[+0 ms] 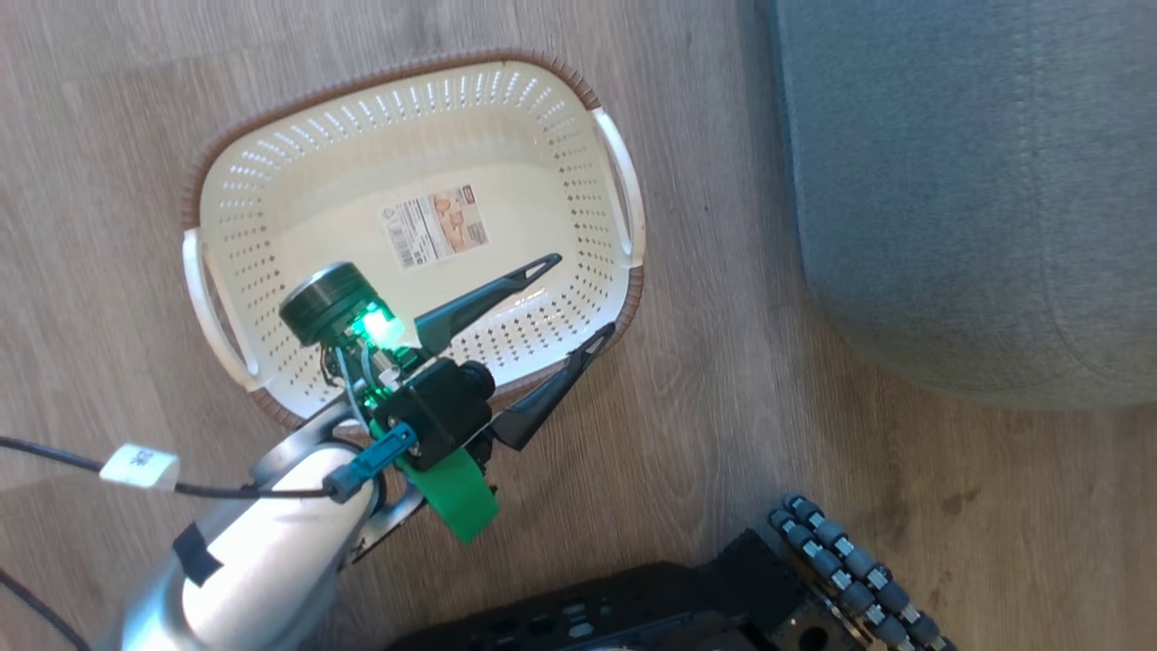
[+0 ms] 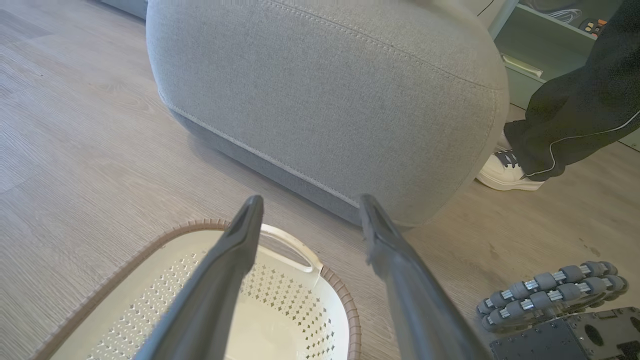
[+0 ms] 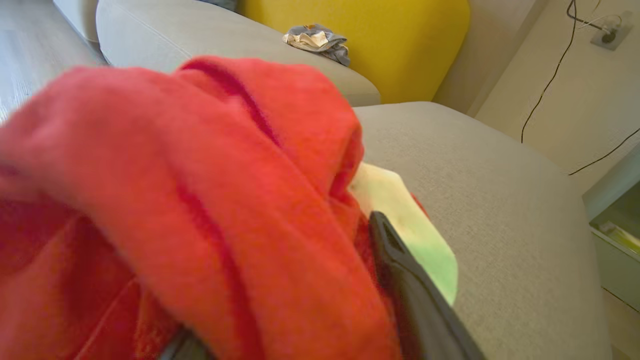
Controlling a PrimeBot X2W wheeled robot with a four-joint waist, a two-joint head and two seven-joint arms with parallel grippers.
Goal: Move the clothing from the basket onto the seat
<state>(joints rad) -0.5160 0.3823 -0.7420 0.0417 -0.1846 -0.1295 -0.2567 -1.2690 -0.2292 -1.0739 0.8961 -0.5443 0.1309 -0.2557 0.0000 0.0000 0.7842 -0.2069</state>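
**Right pincer under red clothing at the seat; left pincer wide over the basket**

Item 1. Right pincer point(image 3: 320, 235), right wrist view. One dark finger point(image 3: 415, 295) shows, standing well to the side of the view's middle; the other lies under the cloth. The jaws read as spread apart, with fabric draped across them.
- On it: the clothing point(image 3: 175, 175), bright red and bunched in thick folds, heaped over the fingers. A pale panel point(image 3: 400, 210) of the garment lies just beside the visible finger.
- Around it: the seat point(image 3: 500, 225), a grey cushion, runs beside and beyond the cloth. Whether the cloth rests on the cushion cannot be told.
- Farther off: a yellow cushion point(image 3: 400, 45), a small crumpled grey-and-white cloth point(image 3: 316, 39) on a neighbouring grey cushion, and a dark cable point(image 3: 547, 80) on the pale wall.

Item 2. Left pincer point(image 1: 578, 298), head view. The jaws stand wide and grip nothing, hanging above the basket's near-right corner.
- Beneath it: the basket point(image 1: 271, 181), cream and perforated with a brown rim, its bottom bare around the label sticker point(image 1: 437, 226).
- Around it: the wooden floor point(image 1: 108, 136), with the seat near the basket's right side but apart from it.
- Farther off, left wrist view: the robot's roller wheel point(image 2: 550, 292); a person's dark trouser leg point(image 2: 580, 115) and white shoe point(image 2: 505, 172) past the seat's corner.
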